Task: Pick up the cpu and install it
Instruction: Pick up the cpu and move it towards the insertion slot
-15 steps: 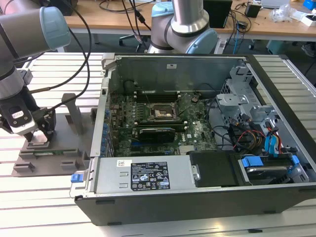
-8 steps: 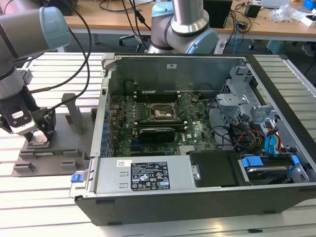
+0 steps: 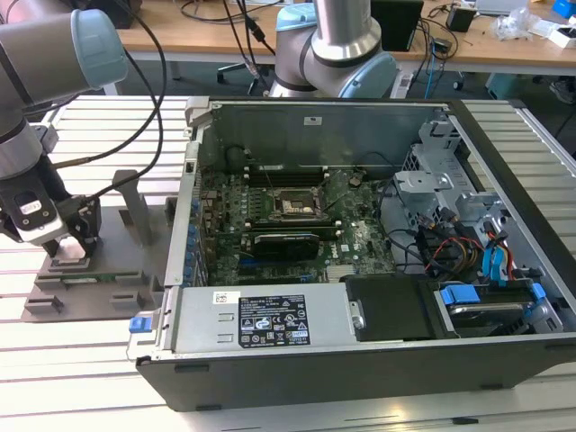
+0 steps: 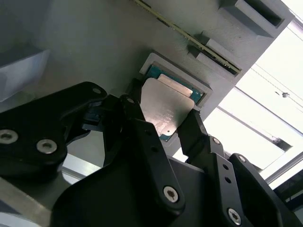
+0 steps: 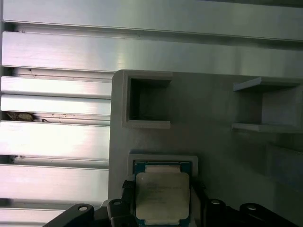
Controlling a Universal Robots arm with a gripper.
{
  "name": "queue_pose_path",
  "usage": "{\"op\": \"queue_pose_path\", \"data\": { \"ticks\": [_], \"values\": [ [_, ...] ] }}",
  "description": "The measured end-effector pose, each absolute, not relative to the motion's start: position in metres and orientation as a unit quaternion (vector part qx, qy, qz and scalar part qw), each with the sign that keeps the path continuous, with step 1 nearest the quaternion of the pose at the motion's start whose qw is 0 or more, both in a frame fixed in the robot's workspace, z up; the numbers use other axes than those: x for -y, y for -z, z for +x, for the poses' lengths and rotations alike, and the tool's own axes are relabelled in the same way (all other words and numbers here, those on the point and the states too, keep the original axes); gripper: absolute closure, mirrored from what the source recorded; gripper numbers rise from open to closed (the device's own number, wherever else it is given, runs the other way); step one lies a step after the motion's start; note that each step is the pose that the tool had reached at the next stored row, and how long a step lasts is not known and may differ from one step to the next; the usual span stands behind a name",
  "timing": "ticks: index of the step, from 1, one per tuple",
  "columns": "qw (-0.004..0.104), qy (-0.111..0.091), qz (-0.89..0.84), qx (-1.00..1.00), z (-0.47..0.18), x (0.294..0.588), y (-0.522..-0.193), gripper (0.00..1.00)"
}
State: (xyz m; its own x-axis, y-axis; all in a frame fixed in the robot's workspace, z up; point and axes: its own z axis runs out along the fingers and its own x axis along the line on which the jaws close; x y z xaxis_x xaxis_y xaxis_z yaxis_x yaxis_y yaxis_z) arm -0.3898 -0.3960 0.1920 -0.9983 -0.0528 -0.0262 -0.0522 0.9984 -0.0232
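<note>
The cpu (image 5: 162, 196), a flat square chip with a silvery top and green rim, lies in a shallow recess of a grey holder block (image 5: 213, 118). In the second wrist view the cpu (image 4: 166, 105) sits between two black fingers (image 4: 134, 113) that press on its opposite edges. My gripper (image 3: 68, 248) is down on that block (image 3: 90, 281) at the exterior view's left, shut on the cpu, which still rests in its recess. The black socket frame (image 3: 292, 205) on the motherboard lies inside the open computer case (image 3: 360, 117).
A long black card (image 3: 286, 241) stands across the motherboard just in front of the socket. Drive cages and cable bundles (image 3: 450, 243) crowd the case's right side. A second robot arm's base (image 3: 337, 45) stands behind the case. The holder block has other pockets and upright posts (image 3: 135, 207).
</note>
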Motion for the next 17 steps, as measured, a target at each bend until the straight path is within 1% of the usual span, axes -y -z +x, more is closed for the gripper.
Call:
{"op": "queue_pose_path", "data": {
  "ticks": [17],
  "values": [
    [0.013, 0.011, -0.026, -1.000, -0.390, 0.396, -0.212, 0.45]
  ]
}}
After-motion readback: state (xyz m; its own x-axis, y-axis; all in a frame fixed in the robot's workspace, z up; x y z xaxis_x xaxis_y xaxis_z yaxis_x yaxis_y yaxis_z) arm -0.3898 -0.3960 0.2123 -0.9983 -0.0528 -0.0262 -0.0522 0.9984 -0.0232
